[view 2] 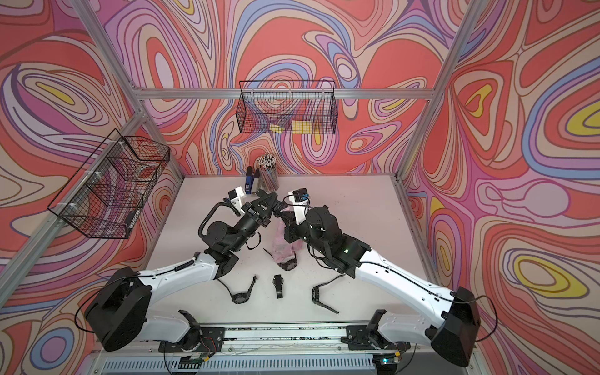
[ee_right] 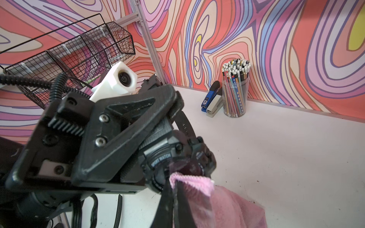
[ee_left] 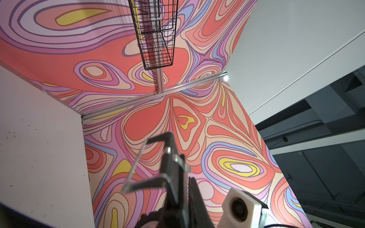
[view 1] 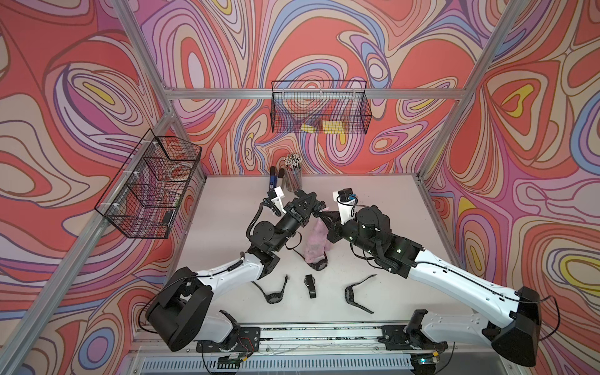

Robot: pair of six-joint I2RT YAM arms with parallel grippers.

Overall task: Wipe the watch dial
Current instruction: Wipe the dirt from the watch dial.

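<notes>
**Pink terry cloth (ee_right: pixel 227 203) meets black plastic sport watch (ee_right: pixel 177 152) in mid-air**

The left fingers (ee_right: pixel 138 128), broad black triangular plates with ridged faces, are clamped shut on the watch at its case. They hold it above the matte white surface (view 1: pixel 389 233), toward the back middle and between the two arms. The watch is chunky, with a round bezel lettered "SPORT WATCH" and a notched strap curling up behind one finger.

The right fingers (ee_right: pixel 167 201), narrow and black, are pinched closed on a folded edge of the cloth. That fuzzy, looped edge lies over the lower part of the glossy dial, which carries a pink reflection. The rest of the cloth hangs soft and crumpled, and in both top views its lower end overlaps a fourth black watch (view 1: pixel 319 265) on the surface.

The left arm's black body and its white wrist-camera housing (ee_right: pixel 114 83) fill much of the right wrist view.

Near the front edge, three more black strap watches lie well apart: a left one (view 1: pixel 274 293), a middle one (view 1: pixel 311 285) and a right one (view 1: pixel 355 297).

At the back wall stands a clear plastic cup of striped pencils (ee_right: pixel 235 92), with a blue stapler (ee_right: pixel 211 99) and a grey one just beside it. Black wire baskets hang on the back wall (view 1: pixel 319 107) and the side wall (view 1: pixel 149 185).
</notes>
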